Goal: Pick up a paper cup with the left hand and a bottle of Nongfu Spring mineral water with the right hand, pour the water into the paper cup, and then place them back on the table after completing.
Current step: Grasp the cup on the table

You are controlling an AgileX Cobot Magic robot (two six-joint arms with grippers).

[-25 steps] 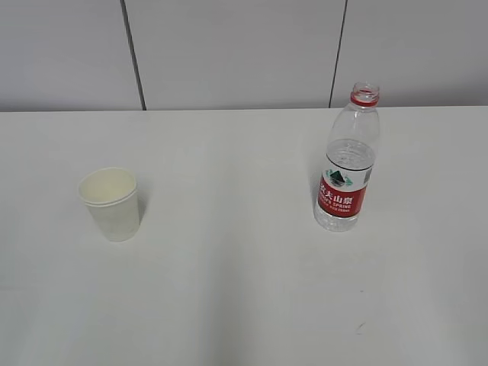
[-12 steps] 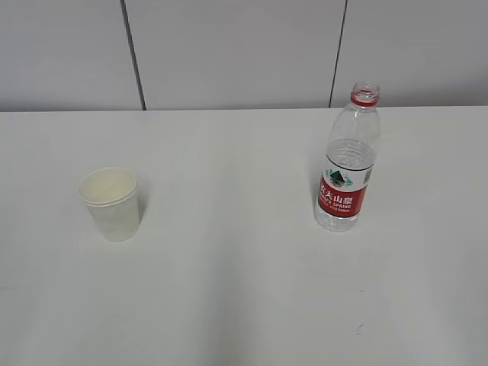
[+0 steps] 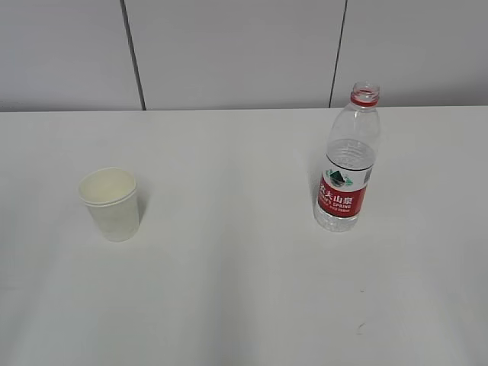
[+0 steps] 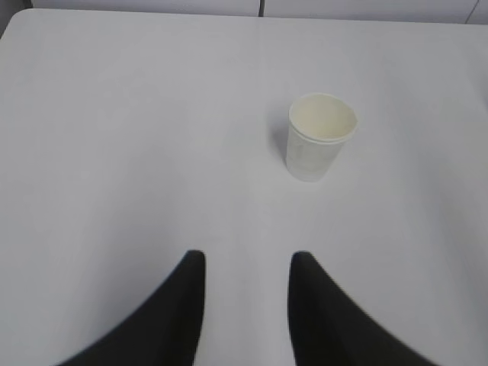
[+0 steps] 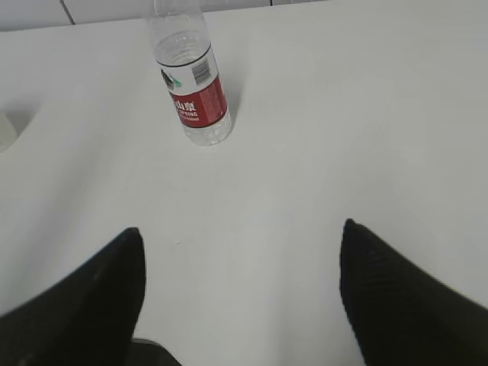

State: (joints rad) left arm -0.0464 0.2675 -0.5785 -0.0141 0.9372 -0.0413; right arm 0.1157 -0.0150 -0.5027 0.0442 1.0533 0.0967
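Observation:
The white paper cup stands upright on the left of the white table. The clear Nongfu Spring bottle, red label, no cap, stands upright on the right, with water up to its shoulder. No arm shows in the exterior view. In the left wrist view my left gripper is open and empty, the cup well ahead and a little right. In the right wrist view my right gripper is wide open and empty, the bottle ahead and left.
A grey panelled wall runs behind the table's far edge. A bit of the cup shows at the left edge of the right wrist view. A small dark speck lies on the table at front right.

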